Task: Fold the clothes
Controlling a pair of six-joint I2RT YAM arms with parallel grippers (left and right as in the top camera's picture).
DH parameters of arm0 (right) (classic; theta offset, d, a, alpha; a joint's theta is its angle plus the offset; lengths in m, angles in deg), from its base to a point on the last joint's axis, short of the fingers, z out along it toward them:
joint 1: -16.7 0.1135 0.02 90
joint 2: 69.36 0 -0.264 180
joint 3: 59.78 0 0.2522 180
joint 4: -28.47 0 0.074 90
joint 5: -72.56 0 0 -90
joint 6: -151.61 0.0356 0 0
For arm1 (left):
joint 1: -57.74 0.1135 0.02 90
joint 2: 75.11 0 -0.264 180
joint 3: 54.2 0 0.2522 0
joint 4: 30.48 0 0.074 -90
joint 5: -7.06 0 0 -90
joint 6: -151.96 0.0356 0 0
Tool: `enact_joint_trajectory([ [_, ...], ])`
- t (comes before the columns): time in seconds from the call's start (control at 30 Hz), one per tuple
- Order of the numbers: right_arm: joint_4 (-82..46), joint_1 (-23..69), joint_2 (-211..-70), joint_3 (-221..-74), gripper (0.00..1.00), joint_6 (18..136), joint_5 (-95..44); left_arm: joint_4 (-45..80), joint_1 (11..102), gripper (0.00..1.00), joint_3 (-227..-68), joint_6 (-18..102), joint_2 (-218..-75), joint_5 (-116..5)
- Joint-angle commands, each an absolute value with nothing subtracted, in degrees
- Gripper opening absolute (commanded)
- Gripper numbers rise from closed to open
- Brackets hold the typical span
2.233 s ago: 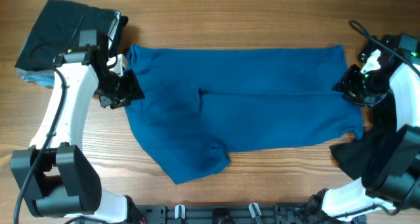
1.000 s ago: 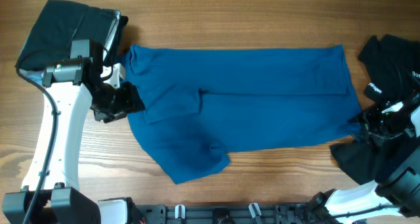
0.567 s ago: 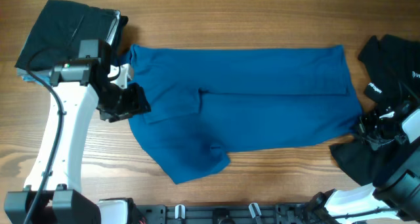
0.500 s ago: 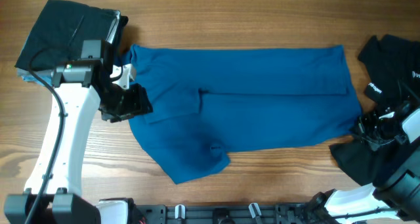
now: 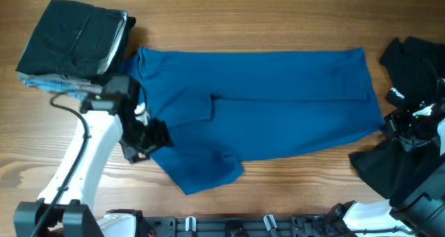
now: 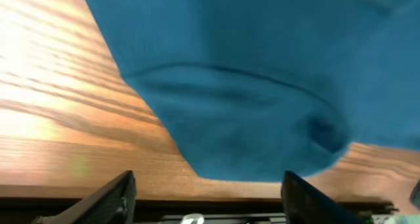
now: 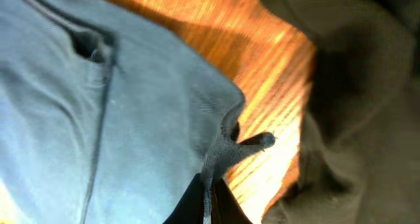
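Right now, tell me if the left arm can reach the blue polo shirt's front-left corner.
Likely yes: the left gripper hovers open at the blue polo shirt's edge, and that corner lies uncovered ahead of its fingers.

Robotics lab bench: wooden table (image 5: 278,28) carrying two white robot arms (image 5: 76,167).

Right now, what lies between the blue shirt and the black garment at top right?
Bare table, overhead view: blue shirt and black garment lie apart.

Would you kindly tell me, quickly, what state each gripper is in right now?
Left gripper: open, fingers spread above the blue shirt, holding nothing.
Right gripper: closed, pinching a bunched edge of the blue shirt.
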State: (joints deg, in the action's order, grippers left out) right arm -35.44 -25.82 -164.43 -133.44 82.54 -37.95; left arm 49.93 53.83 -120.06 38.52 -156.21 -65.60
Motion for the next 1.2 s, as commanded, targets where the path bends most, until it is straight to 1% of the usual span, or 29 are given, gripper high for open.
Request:
enact_joint_trajectory([
  [0.0,-34.98,-25.73,-163.46,-134.51,0.04,81.12,-40.42,46.28,53.38,0.72,-113.15,30.19,-156.06,-63.24],
  [0.07,-34.96,-25.73,-163.46,-134.51,0.04,81.14,-40.42,41.82,53.38,0.71,-110.13,29.51,-156.06,-63.26],
  [0.13,-34.83,-25.73,-163.46,-134.51,0.04,81.14,-40.45,36.62,53.40,0.69,-107.03,28.81,-156.12,-63.30],
  [0.2,-34.85,-25.73,-163.46,-134.51,0.04,81.12,-40.42,32.16,53.40,0.64,-104.25,26.37,-156.17,-63.45],
  [0.3,-34.83,-25.73,-163.46,-134.51,0.04,81.09,-40.42,27.31,53.38,0.60,-100.65,25.32,-156.63,-63.89],
  [0.4,-34.81,-25.73,-163.46,-134.51,0.04,81.12,-40.42,24.75,53.38,0.59,-98.48,22.19,-157.65,-62.95],
  [0.5,-34.67,-25.73,-163.46,-134.51,0.04,81.14,-40.42,24.60,53.33,0.54,-98.27,22.24,-158.40,-59.34],
  [0.53,-34.54,-25.73,-163.46,-134.51,0.04,81.12,-40.42,24.60,53.33,0.45,-98.27,22.26,-158.38,-59.37],
  [0.57,-34.46,-25.73,-163.46,-134.51,0.04,81.14,-40.42,24.60,53.35,0.26,-98.29,22.24,-158.38,-59.34],
  [0.6,-34.48,-25.73,-163.46,-134.51,0.04,81.12,-40.42,24.38,53.38,0.12,-98.31,22.26,-158.38,-58.89],
  [0.63,-34.50,-25.73,-163.46,-134.51,0.04,81.09,-40.42,24.36,53.51,0.04,-98.48,22.28,-158.35,-58.36],
  [0.7,-34.70,-25.73,-163.46,-134.53,0.04,81.09,-40.42,25.60,54.01,0.04,-100.12,23.42,-158.29,-58.03],
  [0.8,-36.49,-25.73,-163.25,-135.10,0.04,81.01,-39.53,30.85,55.21,0.04,-105.24,27.15,-158.24,-59.24],
  [0.9,-38.87,-25.73,-161.96,-135.78,0.04,81.18,-37.47,37.78,56.35,0.04,-112.54,28.40,-158.24,-63.39],
  [1.0,-41.28,-25.75,-159.33,-135.84,0.04,81.42,-34.19,44.99,56.59,0.04,-122.85,30.30,-158.24,-70.14],
  [1.17,-41.43,-25.56,-158.61,-135.84,0.04,82.62,-33.91,45.80,56.59,0.04,-131.58,33.27,-158.27,-73.86],
])
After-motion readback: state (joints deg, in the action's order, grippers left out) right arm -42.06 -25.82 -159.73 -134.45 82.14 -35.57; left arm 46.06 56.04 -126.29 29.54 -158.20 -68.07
